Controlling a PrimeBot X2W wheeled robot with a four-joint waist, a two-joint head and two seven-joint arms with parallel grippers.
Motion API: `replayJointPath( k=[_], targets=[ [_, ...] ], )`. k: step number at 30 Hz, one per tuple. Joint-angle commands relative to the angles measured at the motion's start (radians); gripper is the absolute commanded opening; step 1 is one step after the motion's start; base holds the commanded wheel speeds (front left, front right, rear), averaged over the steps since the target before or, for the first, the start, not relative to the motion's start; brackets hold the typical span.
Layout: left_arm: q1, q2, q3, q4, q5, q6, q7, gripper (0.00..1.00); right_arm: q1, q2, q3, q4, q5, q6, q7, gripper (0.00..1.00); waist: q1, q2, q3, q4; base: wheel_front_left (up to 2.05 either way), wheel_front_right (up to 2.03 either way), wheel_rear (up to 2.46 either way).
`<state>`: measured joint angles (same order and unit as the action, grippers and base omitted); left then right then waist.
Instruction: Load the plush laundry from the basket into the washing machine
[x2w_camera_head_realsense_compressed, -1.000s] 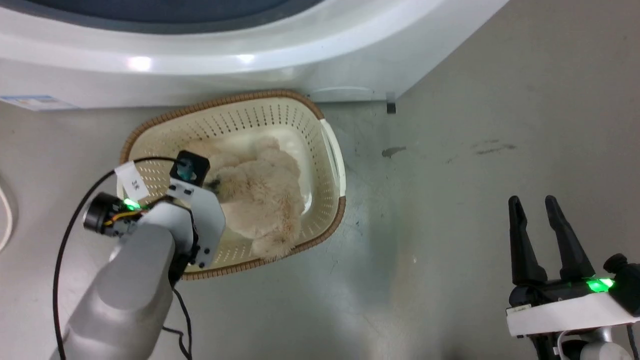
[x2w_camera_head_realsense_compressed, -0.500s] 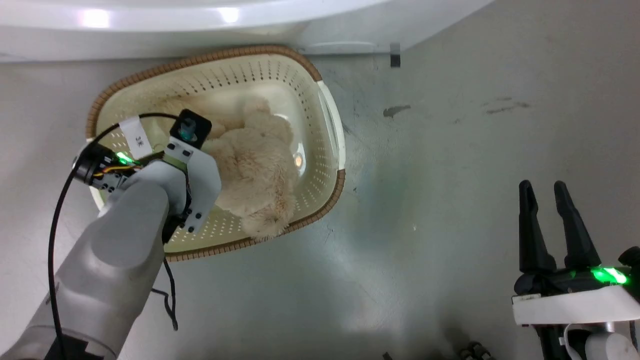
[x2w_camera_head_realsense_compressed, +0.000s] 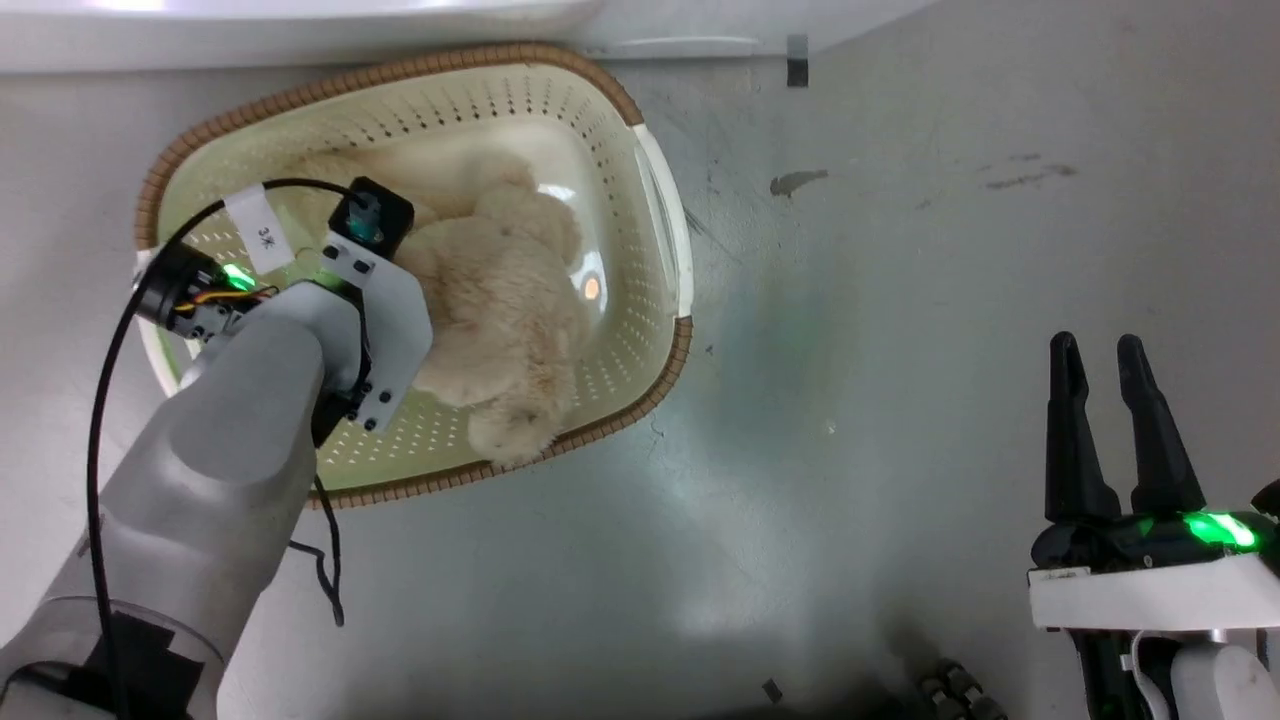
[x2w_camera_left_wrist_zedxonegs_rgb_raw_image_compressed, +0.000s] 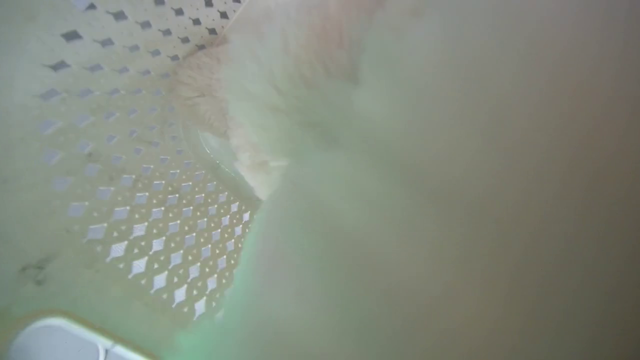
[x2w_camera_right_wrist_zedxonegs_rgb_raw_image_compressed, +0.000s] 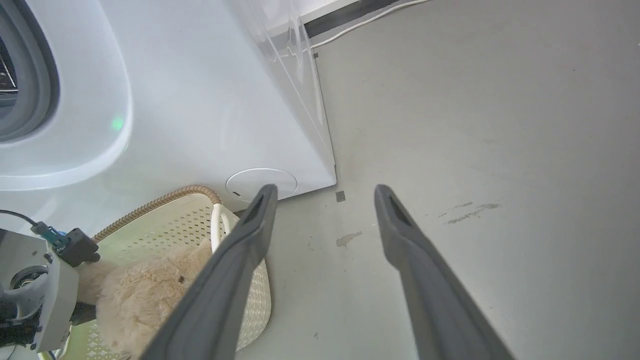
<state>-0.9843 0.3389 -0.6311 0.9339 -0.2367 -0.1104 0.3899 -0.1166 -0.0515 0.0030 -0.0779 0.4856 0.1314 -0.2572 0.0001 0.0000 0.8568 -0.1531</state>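
Gap between the jaws of the right gripper (x2w_camera_head_realsense_compressed: 1098, 348), lower right of the head view, hanging over grey floor (x2w_camera_head_realsense_compressed: 850, 450). Centre-left, the left gripper (x2w_camera_head_realsense_compressed: 395, 295) is down in the basket (x2w_camera_head_realsense_compressed: 655, 190), nose buried in the plush (x2w_camera_head_realsense_compressed: 500, 300). Spread or pinching? Can't tell. Plush lies mid-basket. Washer (x2w_camera_head_realsense_compressed: 300, 22) lines the top edge, just beyond.

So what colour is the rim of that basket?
The basket's rim is brown, woven-looking; head view shows best.

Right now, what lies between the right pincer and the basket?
Just bare scuffed floor between right pincer and basket, per the head view.
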Motion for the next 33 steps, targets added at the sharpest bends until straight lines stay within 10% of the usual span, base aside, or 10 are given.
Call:
replayJointPath(
  k=[1,33],
  targets=[
    [-0.005,-0.015,-0.008,0.024,-0.022,-0.010,-0.018,0.00,-0.020,0.001,0.004,0.011,-0.001,-0.001,-0.005,1.00,-0.0001,0.0000,-0.036,0.017,0.00,0.00,0.00],
    [0.232,-0.225,0.011,0.050,-0.397,-0.001,-0.326,0.00,0.108,0.001,-0.023,0.222,-0.070,-0.001,-0.005,1.00,-0.0001,0.0000,-0.665,0.204,0.00,0.00,0.00]
  ],
)
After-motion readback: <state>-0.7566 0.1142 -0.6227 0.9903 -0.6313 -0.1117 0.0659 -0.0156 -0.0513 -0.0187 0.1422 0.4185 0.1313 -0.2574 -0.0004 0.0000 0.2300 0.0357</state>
